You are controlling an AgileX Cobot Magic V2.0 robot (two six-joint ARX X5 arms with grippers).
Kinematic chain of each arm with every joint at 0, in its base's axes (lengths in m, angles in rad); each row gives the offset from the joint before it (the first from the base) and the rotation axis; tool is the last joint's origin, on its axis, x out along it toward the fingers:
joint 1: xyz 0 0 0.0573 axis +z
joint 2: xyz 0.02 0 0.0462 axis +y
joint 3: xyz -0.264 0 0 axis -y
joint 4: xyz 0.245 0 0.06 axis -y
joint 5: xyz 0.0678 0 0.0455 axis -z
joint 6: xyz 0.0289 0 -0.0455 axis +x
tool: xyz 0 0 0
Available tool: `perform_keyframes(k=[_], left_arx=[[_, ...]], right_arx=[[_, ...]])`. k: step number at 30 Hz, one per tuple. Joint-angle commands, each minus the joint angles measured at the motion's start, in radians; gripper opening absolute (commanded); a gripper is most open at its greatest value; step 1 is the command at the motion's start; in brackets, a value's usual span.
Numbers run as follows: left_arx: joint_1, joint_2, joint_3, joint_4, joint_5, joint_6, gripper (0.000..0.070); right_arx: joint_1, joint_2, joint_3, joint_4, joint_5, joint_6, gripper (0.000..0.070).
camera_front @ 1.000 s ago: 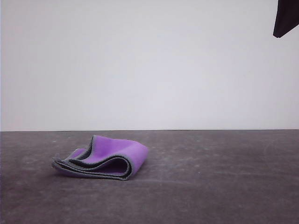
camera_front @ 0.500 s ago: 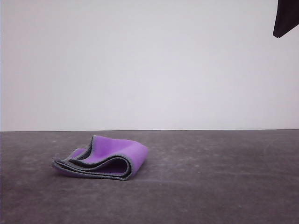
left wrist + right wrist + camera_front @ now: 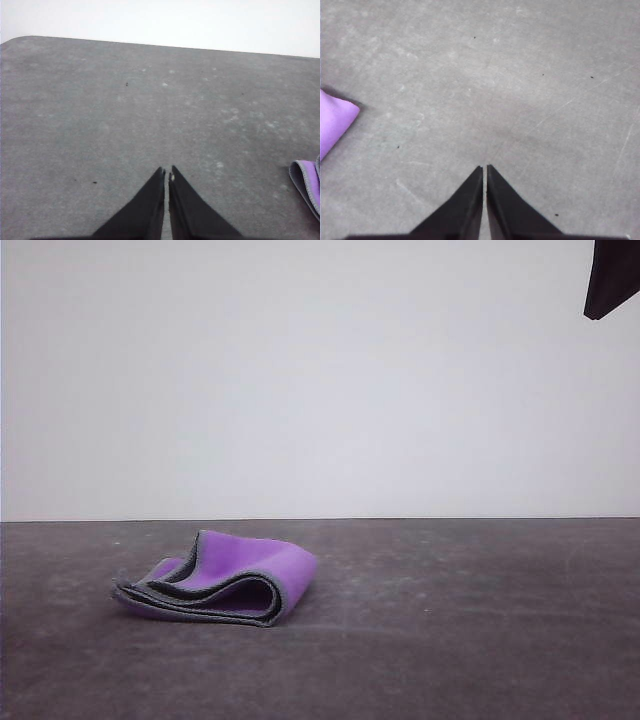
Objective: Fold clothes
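Observation:
The clothes [image 3: 222, 580] are a small purple cloth with a grey hem, lying folded in layers on the dark grey table [image 3: 450, 620], left of centre in the front view. A corner of the cloth [image 3: 307, 182] shows beside my left gripper [image 3: 166, 172], whose black fingers are shut with nothing between them, above bare table. Another purple corner [image 3: 332, 125] lies off to the side of my right gripper [image 3: 484, 167], which is also shut on nothing and held above the table.
A plain white wall [image 3: 300, 380] rises behind the table's far edge. A black part of the robot [image 3: 610, 278] hangs in the top right corner of the front view. Bare grey surface spreads to the right of the cloth.

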Motion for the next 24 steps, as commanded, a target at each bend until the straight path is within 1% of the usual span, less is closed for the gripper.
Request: perform_keyframes(k=[1, 3, 5, 9, 11, 13, 15, 18, 21, 24], left_arx=[[0.0, 0.002, -0.013, -0.012, -0.002, 0.003, 0.0003], [0.0, 0.002, -0.013, -0.012, -0.002, 0.003, 0.0003], [0.0, 0.001, -0.013, -0.012, -0.002, 0.003, 0.0003], [0.0, 0.002, -0.013, -0.012, -0.002, 0.003, 0.0003], [0.0, 0.002, -0.013, -0.012, -0.002, 0.003, 0.0003], [0.0, 0.002, -0.013, -0.012, -0.002, 0.003, 0.0003], [0.0, 0.002, -0.013, -0.012, -0.002, 0.003, 0.0003], [0.0, 0.002, -0.013, -0.012, -0.002, 0.003, 0.0003], [0.0, 0.002, -0.013, -0.012, -0.002, 0.003, 0.0003], [0.0, 0.002, -0.013, -0.012, -0.003, 0.003, 0.0003]], right_arx=[[0.002, 0.007, 0.007, 0.028, 0.0, -0.056, 0.0007], [-0.003, -0.007, -0.01, 0.069, 0.004, -0.069, 0.0007], [-0.029, -0.063, -0.069, 0.17, 0.013, -0.074, 0.0007], [-0.095, -0.27, -0.312, 0.451, 0.007, -0.047, 0.0007], [-0.132, -0.386, -0.443, 0.558, 0.007, -0.041, 0.0007], [-0.177, -0.516, -0.577, 0.631, 0.007, -0.038, 0.0007], [-0.218, -0.636, -0.688, 0.662, 0.007, -0.039, 0.0007], [-0.265, -0.795, -0.821, 0.67, 0.007, -0.038, 0.0007], [-0.282, -0.908, -0.922, 0.67, 0.007, -0.038, 0.0007], [-0.283, -0.983, -0.999, 0.67, -0.004, -0.02, 0.0007]])
